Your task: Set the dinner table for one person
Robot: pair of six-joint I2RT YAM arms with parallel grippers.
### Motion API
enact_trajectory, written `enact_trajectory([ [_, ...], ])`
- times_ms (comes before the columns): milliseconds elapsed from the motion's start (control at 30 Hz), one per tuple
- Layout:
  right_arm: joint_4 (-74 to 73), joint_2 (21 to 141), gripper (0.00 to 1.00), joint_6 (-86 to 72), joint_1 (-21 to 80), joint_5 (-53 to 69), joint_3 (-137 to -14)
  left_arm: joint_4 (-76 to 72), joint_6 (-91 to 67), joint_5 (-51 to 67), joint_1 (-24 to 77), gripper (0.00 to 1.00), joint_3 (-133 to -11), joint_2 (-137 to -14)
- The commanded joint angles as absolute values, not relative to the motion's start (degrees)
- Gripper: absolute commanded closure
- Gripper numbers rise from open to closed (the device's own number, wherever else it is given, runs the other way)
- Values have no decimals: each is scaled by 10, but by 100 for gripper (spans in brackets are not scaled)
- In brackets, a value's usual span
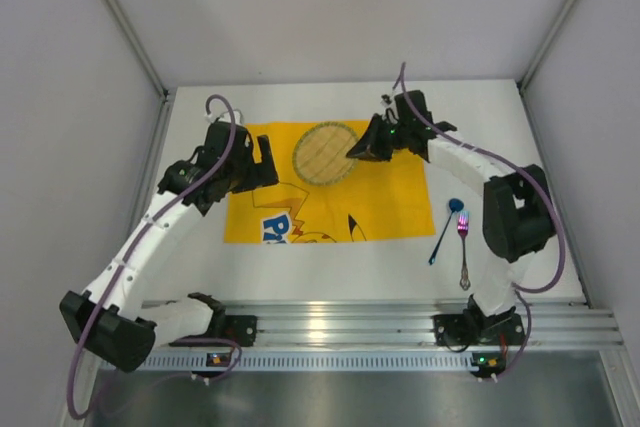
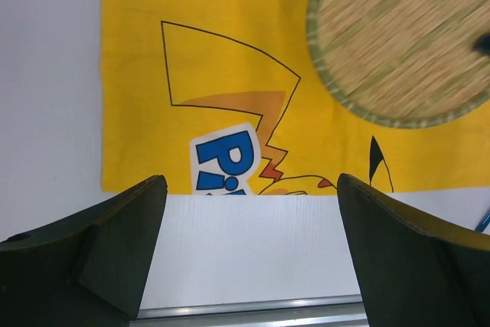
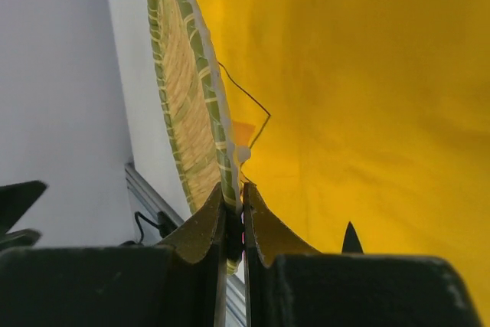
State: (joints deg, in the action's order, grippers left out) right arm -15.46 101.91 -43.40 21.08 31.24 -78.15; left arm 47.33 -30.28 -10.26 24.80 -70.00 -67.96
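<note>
The dinner table (image 1: 300, 102) is showing a smooth, matte white top, with a ribbed silver metal rail (image 1: 330, 322) glinting along its near edge. The yellow cloth (image 1: 390, 202) is lying soft and matte, its print flat. The round mat (image 1: 325, 152) is looking like woven straw (rough, with a green-banded rim). The fork (image 1: 464, 252) is gleaming like polished metal with a rainbow tint. The left gripper (image 2: 249, 189) is showing fingers (image 2: 115, 266) of dull black plastic.

**Occlusions, wrist views**

Left wrist: the woven round mat (image 2: 398, 36) is blurred and cut off by the top and right edges.
Right wrist: the mat's rim is hidden between the fingers of my right gripper (image 3: 236, 198). The yellow cloth (image 3: 367, 97) print is mostly out of frame.
</note>
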Motion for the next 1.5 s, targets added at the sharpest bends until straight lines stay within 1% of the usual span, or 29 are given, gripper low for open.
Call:
enact_trajectory([
  [0,-128,1076,100,-463,238,308,-801,509,-321,-149,249,2,-680,-648],
  [200,-108,1158,100,-468,239,321,-833,540,-346,-156,249,2,-643,-581],
  [333,-111,1186,100,-455,239,316,-837,562,-354,-163,249,2,-635,-558],
  [600,-124,1186,100,-420,238,288,-759,567,-354,-163,249,2,-630,-555],
  [667,-133,1184,86,-413,238,274,-751,562,-352,-159,249,2,-628,-557],
  [733,-155,1182,68,-405,239,252,-753,552,-349,-150,249,2,-626,-562],
  [767,-165,1182,55,-396,238,245,-762,550,-347,-147,249,2,-627,-567],
  [867,-206,1174,43,-378,239,225,-775,542,-345,-133,249,2,-635,-579],
  [933,-219,1155,37,-362,238,211,-777,536,-343,-127,250,2,-639,-586],
  [1133,-273,1055,30,-319,236,181,-774,514,-330,-113,249,2,-638,-601],
  [1233,-310,996,30,-295,220,164,-756,497,-326,-105,249,2,-630,-606],
  [1367,-345,912,29,-280,172,139,-688,475,-325,-92,250,2,-614,-608],
  [1467,-374,867,30,-265,101,121,-603,454,-325,-80,249,2,-595,-607],
])
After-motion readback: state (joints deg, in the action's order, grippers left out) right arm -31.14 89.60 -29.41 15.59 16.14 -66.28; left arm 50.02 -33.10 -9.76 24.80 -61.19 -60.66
